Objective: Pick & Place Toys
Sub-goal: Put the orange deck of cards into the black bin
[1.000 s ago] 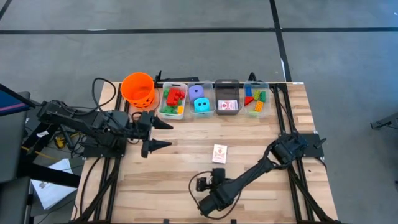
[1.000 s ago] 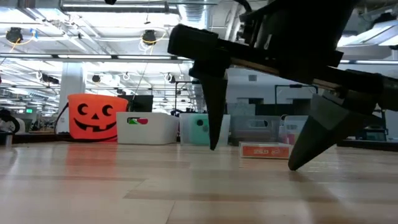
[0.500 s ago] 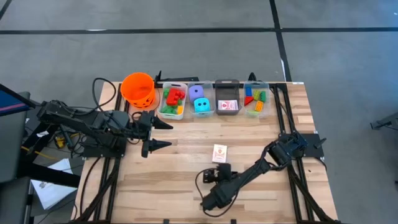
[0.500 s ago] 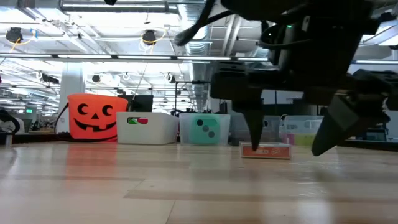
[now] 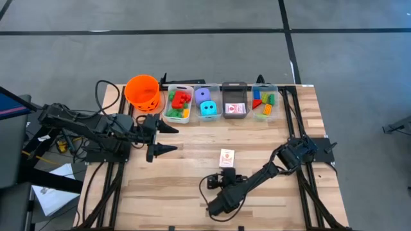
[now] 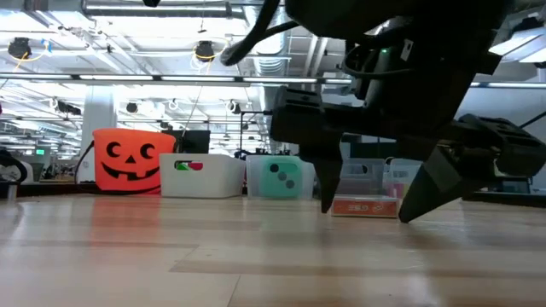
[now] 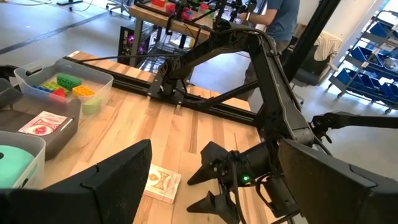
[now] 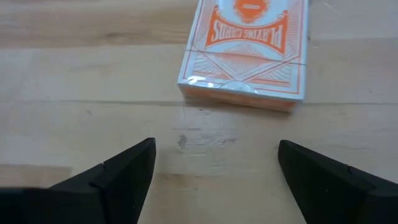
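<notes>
One card deck (image 5: 226, 158) lies loose on the bare wood, lower centre of the high view, well apart from the row of clear bins (image 5: 221, 102) along the upper edge of the table (image 5: 192, 147); that is the toy you are after, so judge everything from it; your right gripper (image 5: 221, 180) sits just below the deck in the high view, fingers pointing up the frame toward it, near but not touching; in the right wrist view the deck (image 8: 245, 53) lies dead ahead of the gap between the two dark fingers (image 8: 118, 174), a strip of bare wood between them; its long axis appears to run away from the gripper, so the short end faces you and the spread jaws look wide enough to straddle it; the right gripper stands open and empty, grasping nothing; in the low view it hangs with its tips close to the wood, the deck (image 6: 365, 206) lying flat just behind them; your left gripper (image 5: 157, 136) waits at centre left of the high view, open as well and holding nothing, well apart from the deck and much the farther of the two; my judgement is that the next move is a short push straight forward, keeping the deck centred between the fingers; drift sideways and one tip may shove the deck instead of straddling it.
</notes>
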